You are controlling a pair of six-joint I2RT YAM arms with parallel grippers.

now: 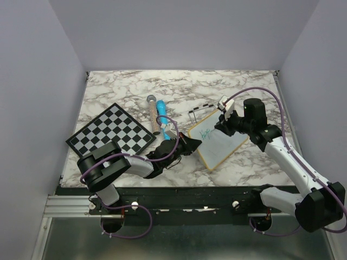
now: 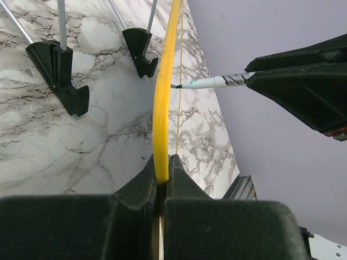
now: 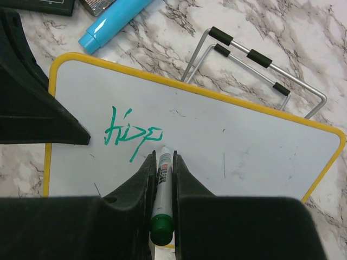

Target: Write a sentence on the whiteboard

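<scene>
The whiteboard (image 1: 222,143) is white with a yellow frame and sits right of centre. My left gripper (image 1: 191,145) is shut on its near-left edge; the left wrist view shows the yellow rim (image 2: 161,108) edge-on, pinched at my left gripper (image 2: 162,164). My right gripper (image 3: 162,155) is shut on a green-capped white marker (image 3: 161,189), whose tip touches the board (image 3: 244,146) just right of the green writing (image 3: 130,132), one word reading about "Hop". The marker (image 2: 217,82) also shows meeting the board in the left wrist view.
A black-and-white chessboard (image 1: 111,132) lies at the left. A blue tube (image 1: 162,115) and a tan tube (image 1: 153,112) lie behind the left gripper. A wire stand (image 3: 255,59) with black feet (image 2: 59,73) stands just behind the board.
</scene>
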